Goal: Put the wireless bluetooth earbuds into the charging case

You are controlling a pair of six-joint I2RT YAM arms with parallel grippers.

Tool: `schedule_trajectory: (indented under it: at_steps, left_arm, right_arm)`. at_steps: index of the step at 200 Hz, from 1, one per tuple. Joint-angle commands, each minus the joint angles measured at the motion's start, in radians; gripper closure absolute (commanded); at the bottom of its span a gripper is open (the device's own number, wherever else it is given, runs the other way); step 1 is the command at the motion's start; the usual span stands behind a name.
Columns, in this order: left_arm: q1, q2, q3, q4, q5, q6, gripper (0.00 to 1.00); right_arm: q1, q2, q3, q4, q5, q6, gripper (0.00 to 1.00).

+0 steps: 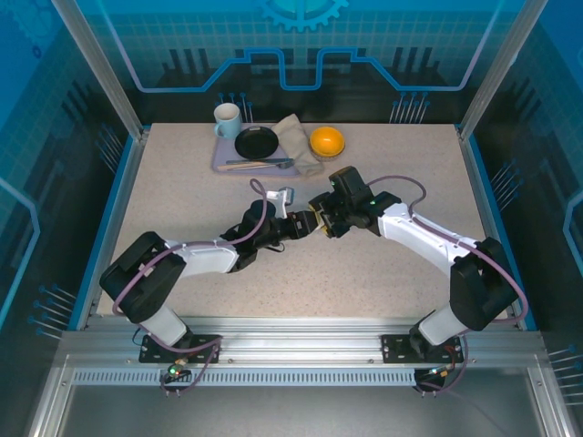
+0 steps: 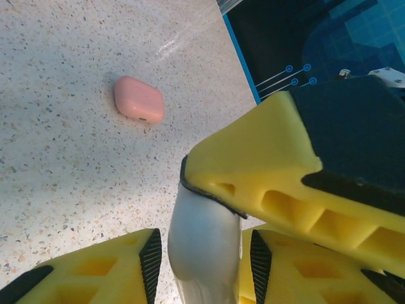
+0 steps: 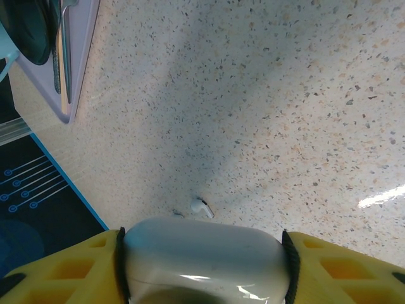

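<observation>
The white charging case (image 3: 202, 253) is clamped across its width by my right gripper (image 3: 202, 263), held above the table. In the left wrist view the same case (image 2: 202, 244) stands between the pads of my left gripper (image 2: 202, 259), with a thin gap on each side, so those jaws are open. A right finger (image 2: 253, 158) presses on the case from above. The two grippers meet at the table's middle (image 1: 308, 224). One white earbud (image 3: 202, 207) lies on the table below the case. A closed pink case (image 2: 139, 99) lies on the table further off.
At the back of the table sits a lilac tray (image 1: 221, 165) with a mug (image 1: 227, 119), a black plate (image 1: 257, 143) and utensils. A folded cloth (image 1: 296, 141) and an orange bowl (image 1: 327, 141) lie beside it. The tray's corner (image 3: 76, 76) is close to the right gripper.
</observation>
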Motion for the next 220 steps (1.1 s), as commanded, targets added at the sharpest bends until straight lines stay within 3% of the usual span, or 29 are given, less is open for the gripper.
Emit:
schedule_trajectory:
  at_steps: [1,81,141,155,185,220]
  left_arm:
    - [-0.007,0.014,0.035,0.028,-0.001,0.002,0.57]
    - [-0.009,0.032,0.041,0.036,0.003,-0.004,0.67]
    - [-0.009,0.04,0.061,0.028,0.014,-0.006,0.89]
    - [-0.01,0.035,0.067,0.014,0.017,-0.003,0.94]
    - [-0.008,0.002,0.073,-0.043,0.017,0.021,1.0]
    - [0.024,-0.098,0.055,-0.148,0.076,0.085,1.0]
  right_arm:
    - [-0.013,-0.029,-0.008,0.009,-0.007,0.01,0.58]
    - [-0.012,-0.033,-0.006,0.017,-0.013,0.011,0.59]
    - [-0.012,-0.048,-0.004,0.021,-0.014,0.012,0.58]
    - [-0.016,-0.05,0.004,0.017,-0.018,0.009,0.52]
    - [-0.062,-0.073,0.016,0.028,-0.021,-0.035,0.23]
    - [-0.172,-0.165,0.014,0.001,-0.03,-0.224,0.19]
